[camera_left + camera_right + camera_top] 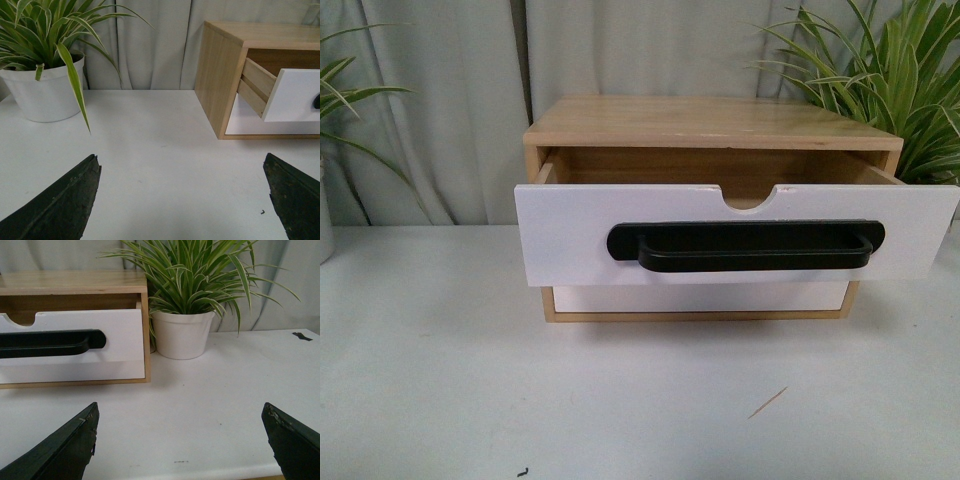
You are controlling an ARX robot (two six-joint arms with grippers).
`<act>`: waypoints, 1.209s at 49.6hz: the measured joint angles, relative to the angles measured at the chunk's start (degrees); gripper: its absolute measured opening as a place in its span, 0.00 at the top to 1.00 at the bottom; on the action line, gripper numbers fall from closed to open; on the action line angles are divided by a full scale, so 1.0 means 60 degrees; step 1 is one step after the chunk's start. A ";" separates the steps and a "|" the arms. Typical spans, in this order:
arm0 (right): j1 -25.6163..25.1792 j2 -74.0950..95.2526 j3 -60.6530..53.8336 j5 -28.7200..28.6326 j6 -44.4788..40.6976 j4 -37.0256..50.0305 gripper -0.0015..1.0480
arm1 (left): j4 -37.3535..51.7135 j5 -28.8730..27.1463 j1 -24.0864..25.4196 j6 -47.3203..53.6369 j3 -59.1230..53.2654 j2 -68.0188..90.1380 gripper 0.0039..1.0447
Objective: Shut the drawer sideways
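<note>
The drawer (570, 240), white-fronted with a long black bar handle (750, 245) and a half-round notch in its top edge, stands pulled out of the top slot of a small wooden cabinet (710, 120) on the white table. It also shows in the left wrist view (295, 95) and in the right wrist view (120, 335). My left gripper (182, 170) is open and empty over bare table, left of the cabinet. My right gripper (180, 415) is open and empty over bare table, right of the cabinet. Neither arm shows in the front view.
A plain white drawer front (700, 297) without a handle sits shut below. A potted spider plant (42, 90) stands left of the cabinet, another (182, 332) close to its right side. A grey curtain hangs behind. The table's front edge (260, 476) is near my right gripper.
</note>
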 joint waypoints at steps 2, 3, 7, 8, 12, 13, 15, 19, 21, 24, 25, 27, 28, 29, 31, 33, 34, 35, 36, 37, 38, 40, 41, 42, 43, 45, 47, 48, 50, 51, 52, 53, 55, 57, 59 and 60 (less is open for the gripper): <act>0.0000 0.0000 0.0000 -0.0004 0.0000 0.0000 0.09 | 0.0000 0.0004 0.0000 0.0000 0.0000 0.0000 0.05; 0.0000 0.0000 0.0000 0.0000 0.0000 0.0000 0.09 | 0.0000 0.0004 0.0000 0.0000 0.0000 0.0000 0.05; 0.0000 0.0000 0.0000 0.0000 0.0000 0.0000 0.09 | 0.0000 0.0004 0.0000 0.0000 0.0000 0.0000 0.05; 0.0000 0.0000 0.0000 0.0000 0.0000 0.0000 0.09 | 0.0000 0.0004 0.0000 0.0000 0.0000 0.0000 0.05; 0.0000 0.0000 0.0000 0.0000 0.0000 0.0000 0.09 | 0.0000 0.0004 0.0000 0.0000 0.0000 0.0000 0.05; 0.0000 0.0000 0.0000 -0.0004 0.0000 0.0000 0.09 | 0.0000 0.0004 0.0000 0.0000 0.0000 0.0000 0.05; 0.0000 0.0000 0.0000 -0.0004 0.0000 0.0000 0.09 | 0.0000 0.0004 0.0000 0.0000 0.0000 0.0000 0.05; 0.0000 0.0000 0.0000 -0.0004 0.0000 0.0000 0.09 | 0.0000 0.0004 0.0000 0.0000 0.0000 0.0000 0.05; 0.0000 0.0000 0.0000 -0.0004 0.0000 0.0000 0.09 | 0.0000 0.0004 0.0000 0.0004 0.0000 0.0000 0.05; 0.0000 0.0000 0.0000 -0.0004 0.0000 0.0000 0.09 | 0.0000 0.0004 0.0000 0.0000 0.0000 0.0000 0.05; 0.0000 0.0000 0.0000 -0.0004 0.0000 0.0000 0.09 | 0.0000 0.0004 0.0000 0.0000 0.0000 0.0000 0.05; 0.0000 0.0000 0.0000 0.0000 0.0000 0.0000 0.09 | 0.0000 0.0004 0.0000 0.0000 0.0000 0.0000 0.05; 0.0000 0.0000 0.0000 0.0000 0.0000 0.0000 0.09 | 0.0000 0.0004 0.0000 0.0000 0.0000 0.0000 0.05; 0.0000 0.0000 0.0000 -0.0004 0.0000 0.0000 0.09 | 0.0000 0.0004 0.0000 0.0000 0.0000 0.0000 0.05; 0.0000 0.0000 0.0000 0.0000 0.0000 0.0000 0.09 | 0.0000 0.0004 0.0000 0.0004 0.0000 0.0000 0.05; 0.0000 0.0000 0.0000 -0.0004 0.0000 0.0000 0.09 | 0.0000 0.0004 0.0000 0.0004 0.0000 0.0000 0.05; 0.0000 0.0000 0.0000 0.0000 0.0000 0.0000 0.09 | 0.0000 0.0004 0.0000 0.0000 0.0000 0.0000 0.05; 0.0000 0.0000 0.0000 0.0000 0.0000 0.0000 0.09 | 0.0000 0.0000 0.0000 0.0000 0.0000 0.0000 0.05; 0.0000 0.0000 0.0000 -0.0004 0.0000 0.0000 0.09 | 0.0000 0.0004 0.0000 0.0000 0.0000 0.0000 0.05; 0.0000 0.0000 0.0000 0.0000 0.0000 0.0000 0.09 | 0.0000 0.0004 0.0000 0.0000 0.0000 0.0000 0.05; 0.0000 0.0000 0.0000 -0.0004 0.0000 0.0000 0.09 | 0.0000 0.0004 0.0000 0.0000 0.0000 0.0000 0.05; 0.0000 0.0000 0.0000 -0.0004 0.0000 0.0000 0.09 | 0.0000 0.0004 0.0000 0.0000 0.0000 0.0000 0.05; 0.0000 0.0000 0.0000 0.0000 0.0000 0.0000 0.09 | 0.0000 0.0004 0.0000 0.0000 0.0000 0.0000 0.05; 0.0000 0.0000 0.0000 -0.0004 0.0000 0.0000 0.09 | 0.0000 0.0004 0.0000 0.0004 0.0000 0.0000 0.05; 0.0000 0.0000 0.0000 -0.0004 0.0000 0.0000 0.09 | 0.0000 0.0004 0.0000 0.0000 0.0000 0.0000 0.05; 0.0000 0.0000 0.0000 0.0000 0.0000 0.0000 0.09 | 0.0000 0.0004 0.0000 0.0000 0.0000 0.0000 0.05; 0.0004 0.0000 0.0000 0.0000 0.0000 0.0000 0.09 | 0.0000 0.0004 0.0000 0.0000 0.0000 0.0000 0.05; 0.0000 0.0000 0.0000 -0.0004 0.0000 0.0000 0.09 | 0.0000 0.0004 0.0000 0.0000 0.0000 0.0000 0.05; 0.0000 0.0000 0.0000 -0.0004 0.0000 0.0000 0.09 | 0.0000 0.0004 0.0000 0.0000 0.0000 0.0000 0.05; 0.0000 0.0000 0.0000 -0.0004 0.0000 0.0000 0.09 | 0.0000 0.0004 0.0000 0.0000 0.0000 0.0000 0.05; 0.0000 0.0000 0.0000 0.0000 0.0004 0.0000 0.09 | 0.0000 0.0000 0.0000 0.0000 0.0000 0.0000 0.05; 0.0004 0.0000 0.0000 -0.0004 0.0000 0.0000 0.09 | 0.0000 0.0004 0.0000 0.0000 0.0000 0.0000 0.05; 0.0004 0.0000 0.0000 -0.0004 0.0000 0.0000 0.09 | 0.0000 0.0004 0.0000 0.0000 0.0000 0.0000 0.05; 0.0000 0.0000 0.0000 0.0000 0.0000 0.0000 0.09 | 0.0000 0.0004 0.0000 0.0004 0.0000 0.0000 0.05; 0.0000 0.0000 0.0000 -0.0004 0.0000 0.0000 0.09 | 0.0000 0.0004 0.0000 0.0000 0.0000 0.0000 0.05; 0.0000 0.0000 0.0000 -0.0004 0.0000 0.0000 0.09 | 0.0000 0.0004 0.0000 0.0000 0.0000 0.0000 0.05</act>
